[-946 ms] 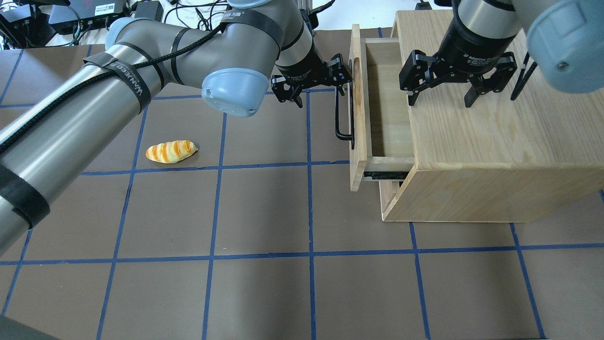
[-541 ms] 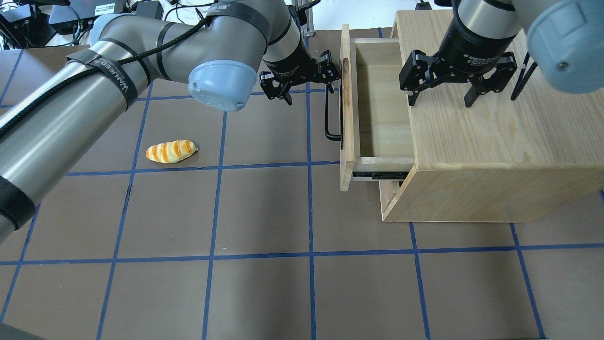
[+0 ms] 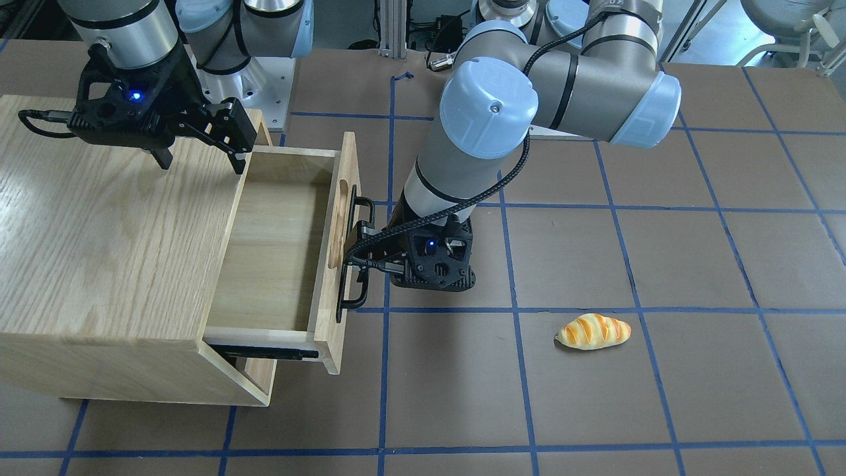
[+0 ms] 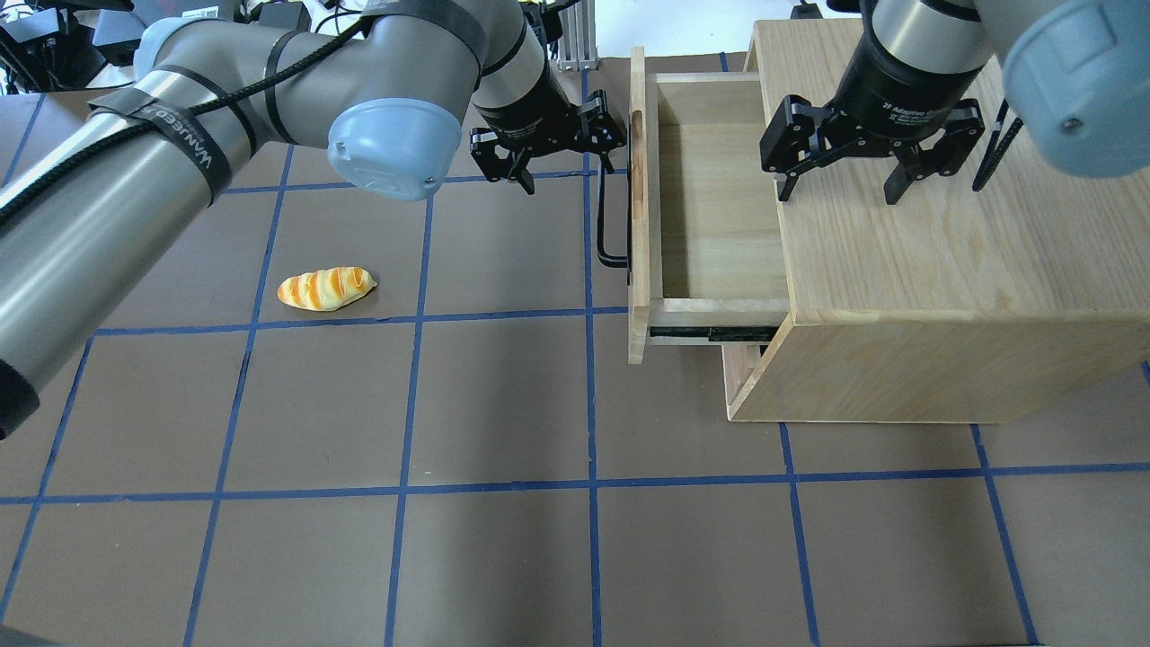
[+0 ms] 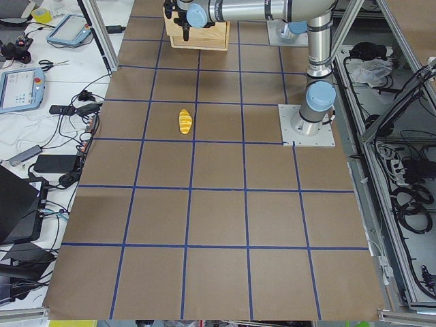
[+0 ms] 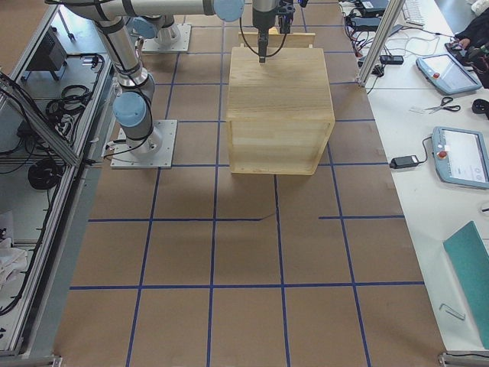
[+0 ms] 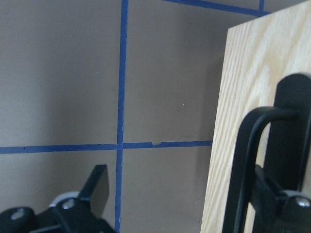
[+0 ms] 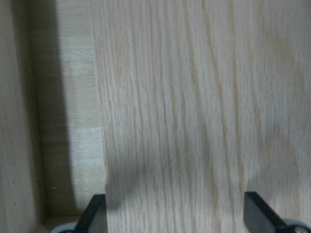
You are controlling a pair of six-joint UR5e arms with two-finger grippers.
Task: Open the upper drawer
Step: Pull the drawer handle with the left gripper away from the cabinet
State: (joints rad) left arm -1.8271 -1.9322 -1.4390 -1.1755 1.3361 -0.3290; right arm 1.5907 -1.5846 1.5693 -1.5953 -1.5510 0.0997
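Observation:
The upper drawer [image 4: 639,198] is light oak and stands pulled well out of the cabinet [image 4: 943,270], with its inside bare. Its long black bar handle [image 4: 606,216] faces left. My left gripper [image 4: 566,171] is open, with one finger hooked behind the handle and the other out over the mat. In the left wrist view the handle [image 7: 248,165] passes in front of the right finger [image 7: 274,196]. My right gripper [image 4: 840,184] is open and empty, just above the cabinet top near the drawer opening. The front view shows the drawer [image 3: 344,218] and the right gripper [image 3: 199,158].
A toy bread loaf [image 4: 325,288] lies on the brown mat to the left of the drawer; it also shows in the front view [image 3: 593,331]. Blue tape lines grid the mat. Cables and electronics [image 4: 180,22] sit past the far edge.
The left gripper has moved left with the handle hooked, and the drawer has slid further out of the cabinet. The right gripper has not moved.

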